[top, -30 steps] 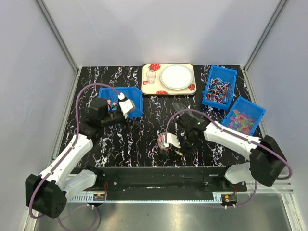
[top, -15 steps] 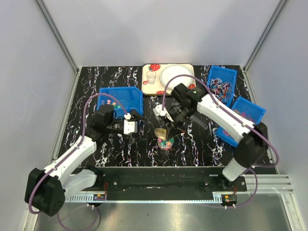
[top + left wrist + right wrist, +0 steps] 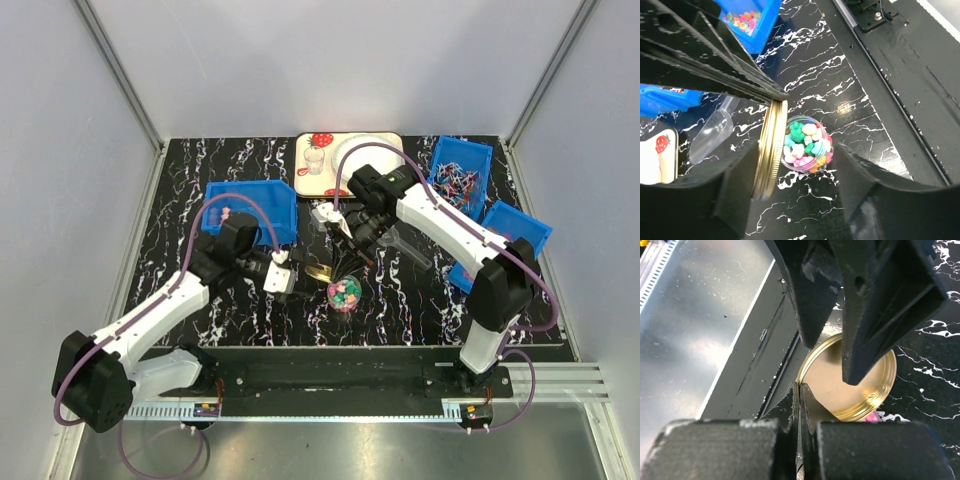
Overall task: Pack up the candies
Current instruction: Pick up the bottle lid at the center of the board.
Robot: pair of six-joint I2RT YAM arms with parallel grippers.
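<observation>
Looking down from above, you had the jar [image 3: 344,294] of candies [image 3: 344,290] standing near the front edge of the table [image 3: 200,200], with bare marbled top on either side. A blue bin [image 3: 262,192] behind the left arm held a few more sweets. The left gripper [image 3: 292,277] was closing on the gold lid [image 3: 320,272], just beside the jar. On the left wrist view, the lid showed edge-on beside the full jar, and a scoop [image 3: 712,135] lay beyond. On the right wrist view, the right gripper [image 3: 799,388] was pinched together, its tips at the lid's rim; you couldn't tell whether it held the lid.
</observation>
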